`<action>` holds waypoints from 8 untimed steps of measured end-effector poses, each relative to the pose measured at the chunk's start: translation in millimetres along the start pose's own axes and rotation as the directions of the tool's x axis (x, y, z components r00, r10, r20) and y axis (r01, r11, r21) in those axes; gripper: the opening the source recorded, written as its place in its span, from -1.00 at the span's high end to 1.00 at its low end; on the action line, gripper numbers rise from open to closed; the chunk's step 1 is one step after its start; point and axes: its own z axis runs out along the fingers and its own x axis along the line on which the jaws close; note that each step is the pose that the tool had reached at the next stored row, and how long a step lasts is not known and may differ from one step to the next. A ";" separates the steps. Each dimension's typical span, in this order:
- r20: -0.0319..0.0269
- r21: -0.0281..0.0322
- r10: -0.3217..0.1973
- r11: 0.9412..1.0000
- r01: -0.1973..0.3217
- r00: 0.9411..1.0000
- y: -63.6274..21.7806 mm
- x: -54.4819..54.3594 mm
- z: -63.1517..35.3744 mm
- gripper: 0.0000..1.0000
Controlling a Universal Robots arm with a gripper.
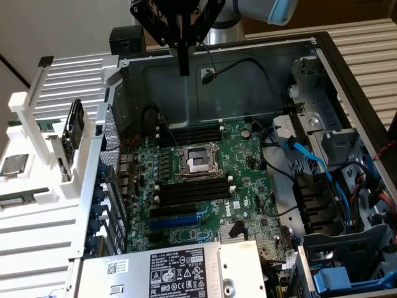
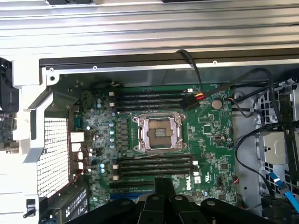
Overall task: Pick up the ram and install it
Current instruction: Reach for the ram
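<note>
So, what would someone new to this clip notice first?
The green motherboard lying in the open computer case, with its bare processor socket in the middle between black memory slots. At the top of the exterior view, the arm's black fingers hang shut over the case's upper edge. Bright blue cables run through the exterior view's right.

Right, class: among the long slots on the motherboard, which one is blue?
The expansion slot, beside the memory slots on their side away from the processor socket; the memory slots are black.
</note>
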 end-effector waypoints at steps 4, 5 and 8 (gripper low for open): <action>0.000 0.000 0.000 1.000 0.000 1.000 0.0 0.0 0.0 0.80; 0.000 0.000 0.000 1.000 0.000 1.000 0.0 0.3 0.0 0.80; 0.004 0.000 0.000 1.000 0.000 1.000 -0.7 10.1 -0.3 0.80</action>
